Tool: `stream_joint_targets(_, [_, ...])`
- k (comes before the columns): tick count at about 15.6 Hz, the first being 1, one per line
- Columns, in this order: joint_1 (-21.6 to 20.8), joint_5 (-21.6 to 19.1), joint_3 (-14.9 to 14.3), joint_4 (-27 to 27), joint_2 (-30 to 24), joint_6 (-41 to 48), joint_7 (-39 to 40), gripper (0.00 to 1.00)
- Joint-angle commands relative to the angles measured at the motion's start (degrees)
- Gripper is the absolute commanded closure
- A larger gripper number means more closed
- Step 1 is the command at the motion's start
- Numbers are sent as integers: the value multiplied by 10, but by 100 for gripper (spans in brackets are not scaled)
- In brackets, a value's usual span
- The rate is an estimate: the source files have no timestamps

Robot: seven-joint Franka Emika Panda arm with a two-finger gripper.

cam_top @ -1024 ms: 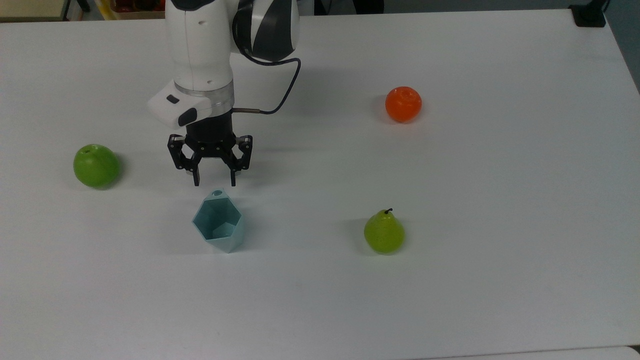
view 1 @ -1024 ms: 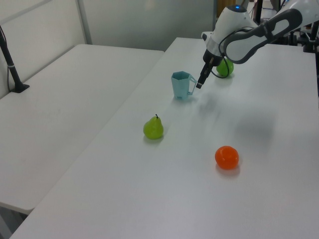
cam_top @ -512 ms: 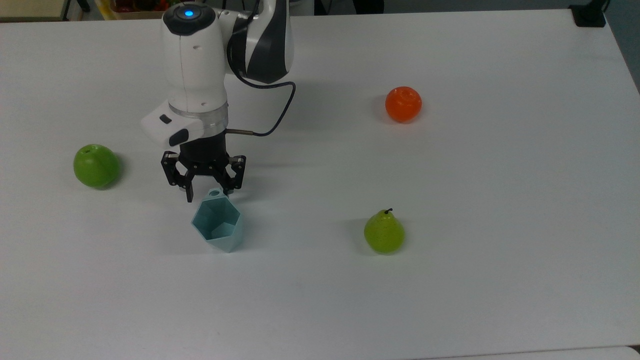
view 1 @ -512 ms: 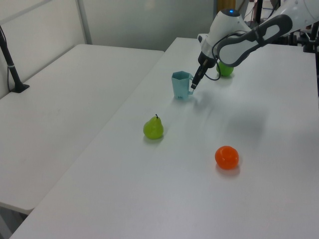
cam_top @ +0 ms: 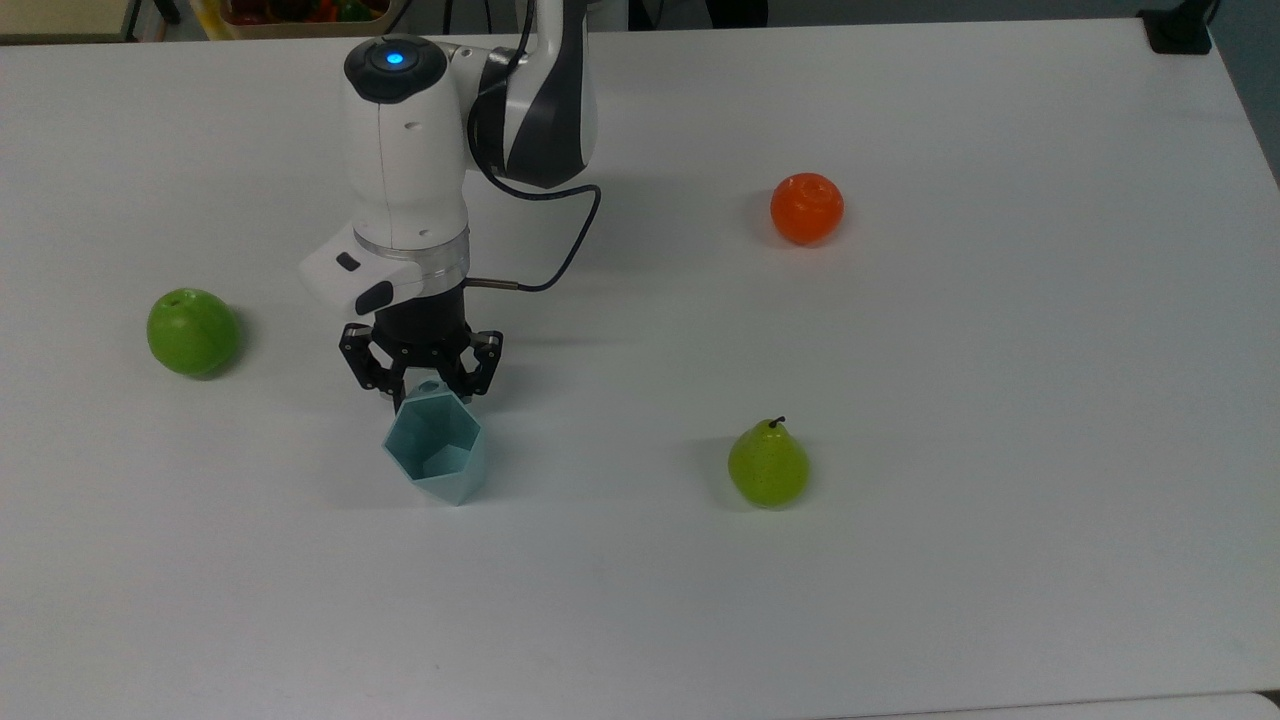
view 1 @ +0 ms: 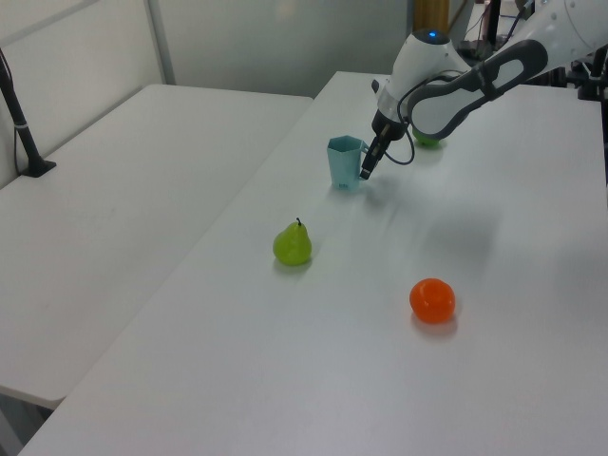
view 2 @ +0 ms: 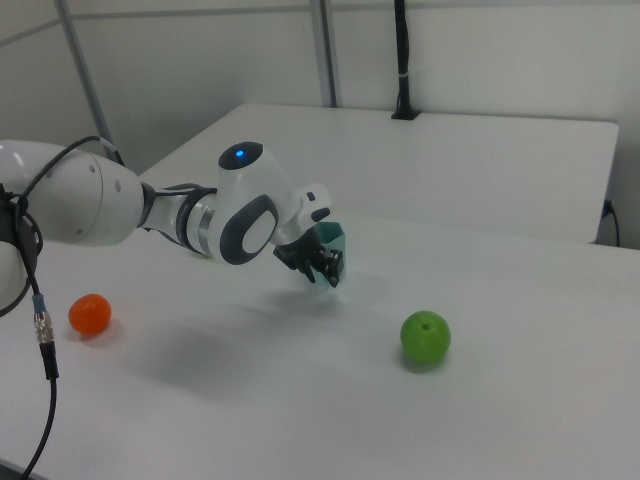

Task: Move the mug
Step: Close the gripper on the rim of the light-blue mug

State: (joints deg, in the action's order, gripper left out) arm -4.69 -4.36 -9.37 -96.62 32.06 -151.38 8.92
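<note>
A pale blue faceted mug (cam_top: 436, 449) stands upright on a white surface (cam_top: 1000, 400). The robot's black jaws (cam_top: 428, 392) are spread wide, straddling the mug's small tab at its far rim. In the top view, a green apple (cam_top: 192, 332) lies left, a pear (cam_top: 768, 466) right, an orange (cam_top: 806, 208) far right.

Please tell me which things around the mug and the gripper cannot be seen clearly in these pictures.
- Mug, right view: mostly hidden behind the arm and gripper.
- Contact between jaws and mug's tab, top view: the gripper covers it; whether it grips cannot be told.
- Green apple, left view: largely hidden behind the arm.
- Mug's inside, left view: too small to see.
</note>
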Motion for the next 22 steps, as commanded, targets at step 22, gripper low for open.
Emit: stream_joint_targets(22, [-7, -1, 15, -34, -124, 71, -11, 98])
